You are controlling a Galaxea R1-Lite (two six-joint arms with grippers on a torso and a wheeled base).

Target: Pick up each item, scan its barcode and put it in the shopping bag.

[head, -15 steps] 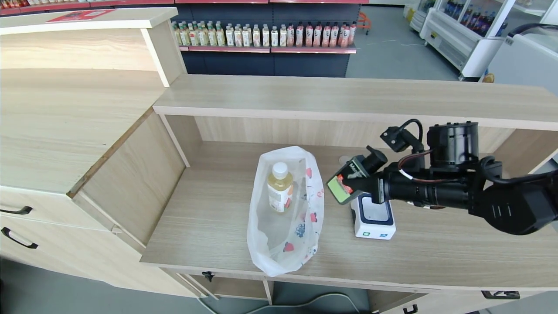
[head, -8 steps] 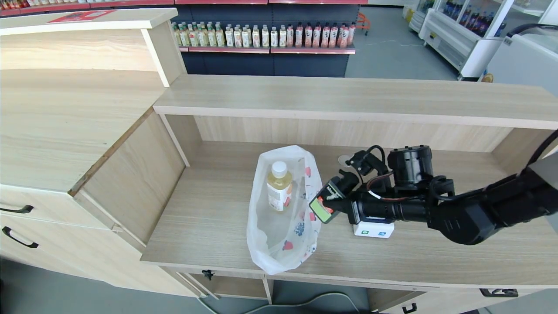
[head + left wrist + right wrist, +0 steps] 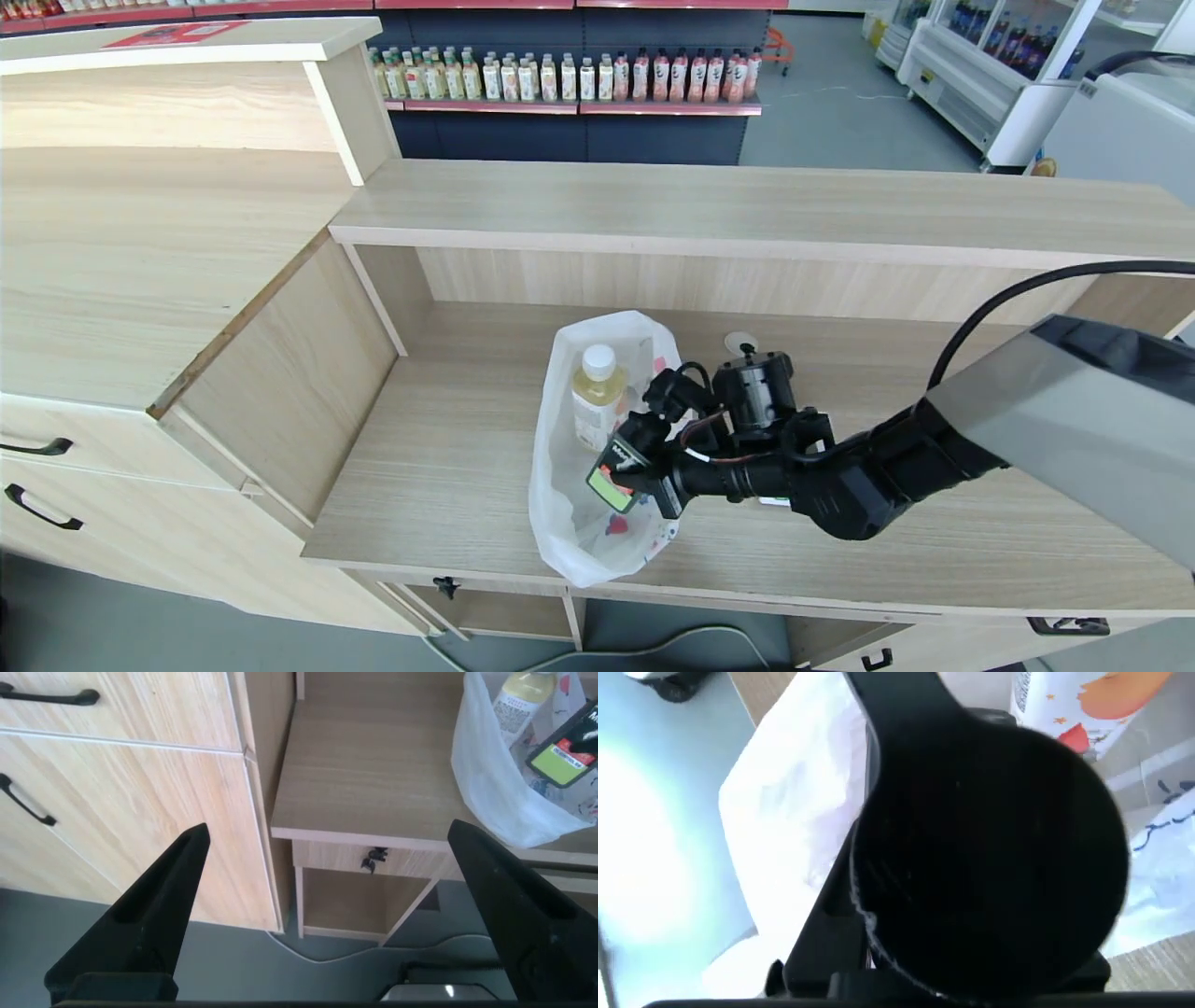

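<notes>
Fingers of the right gripper [image 3: 621,476] are clamped on a small dark bottle [image 3: 611,485] with a green label. The gripper holds the bottle just over the open mouth of the bag [image 3: 565,532]. The bottle is tipped a bit, and its low end looks to be just inside the rim. It is not lying in the bag yet.

The bag lies on the counter [image 3: 448,467], with its mouth wide open. A bottle [image 3: 597,397] with a white cap and yellow drink is inside it, near the far end. So I think one item is done.

The dark bottle looks close to done too. It is at the bag, so I guess the scan is over, but I cannot see that for sure. What is left for it is small: go down a little, let go, and pull the arm back out. The thin bag could catch on the gripper, so the arm should lift out slowly.

The left gripper [image 3: 327,831] is held high beside the counter, near the drawers [image 3: 121,775]. Its two fingers are wide apart and hold nothing.

If more items come, each one needs a pick, a scan and a drop.
</notes>
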